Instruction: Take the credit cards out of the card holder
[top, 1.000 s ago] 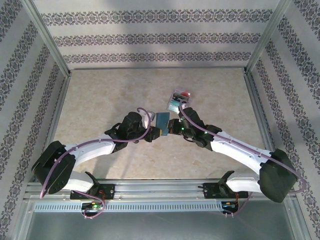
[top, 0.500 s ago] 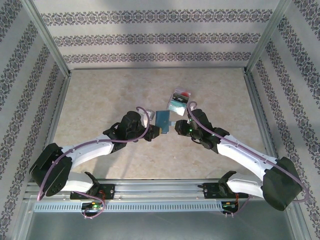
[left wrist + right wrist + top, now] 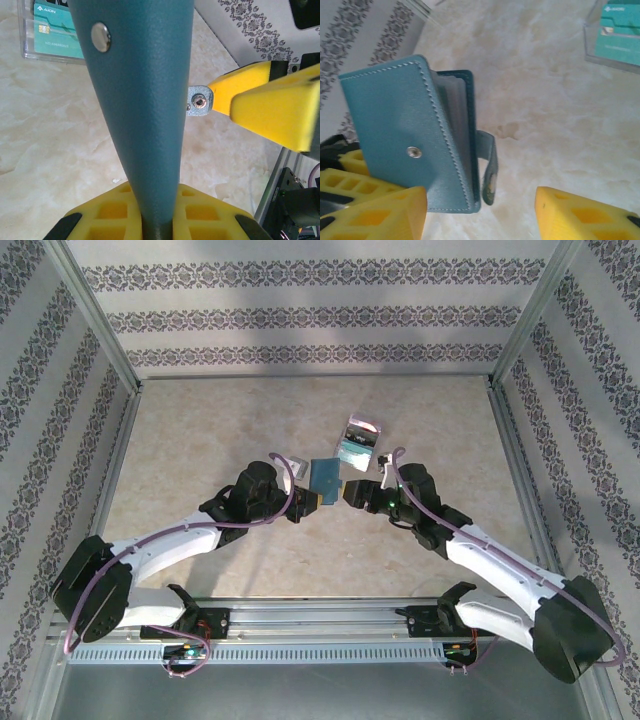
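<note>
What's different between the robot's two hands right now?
The left hand is shut on the blue card holder, pinching one edge; the right hand is open, gripping nothing. The left hand holds the card holder up; the right hand sits beside it. Both have yellow fingers.

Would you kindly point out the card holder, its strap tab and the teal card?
card holder [image 3: 400,120]: right wrist view, front panel.
strap tab [image 3: 490,172]: right wrist view, mid-strap.
teal card [image 3: 56,36]: left wrist view, printed face.

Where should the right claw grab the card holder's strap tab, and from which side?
Probably pinch the strap tab at its free end, coming from the open edge of the card holder: it juts out clear there, and the left claw clamps the holder well away from it.
</note>
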`<control>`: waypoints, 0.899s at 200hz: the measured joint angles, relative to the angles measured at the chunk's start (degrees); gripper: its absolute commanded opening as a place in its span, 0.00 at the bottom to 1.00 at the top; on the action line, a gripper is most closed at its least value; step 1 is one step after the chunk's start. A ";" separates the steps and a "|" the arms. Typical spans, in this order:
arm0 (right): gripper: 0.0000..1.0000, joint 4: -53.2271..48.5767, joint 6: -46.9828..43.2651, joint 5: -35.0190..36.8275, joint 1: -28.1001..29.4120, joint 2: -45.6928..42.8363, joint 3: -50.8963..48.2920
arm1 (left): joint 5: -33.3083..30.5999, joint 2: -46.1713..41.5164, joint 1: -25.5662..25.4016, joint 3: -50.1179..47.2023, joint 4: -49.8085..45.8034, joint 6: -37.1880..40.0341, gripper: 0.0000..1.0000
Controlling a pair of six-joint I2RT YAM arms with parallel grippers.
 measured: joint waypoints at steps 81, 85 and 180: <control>0.52 5.73 -0.09 -2.69 -1.84 -0.46 -2.75 | 2.80 -1.99 0.00 0.00 0.02 -0.02 0.00; 0.51 5.90 -0.13 -2.71 -2.08 -0.46 -2.95 | 3.17 -2.16 0.00 0.00 0.09 0.00 0.00; 0.47 14.12 0.59 -9.31 -5.01 -0.26 -5.35 | 10.40 -3.34 0.04 -0.02 3.76 -0.11 0.00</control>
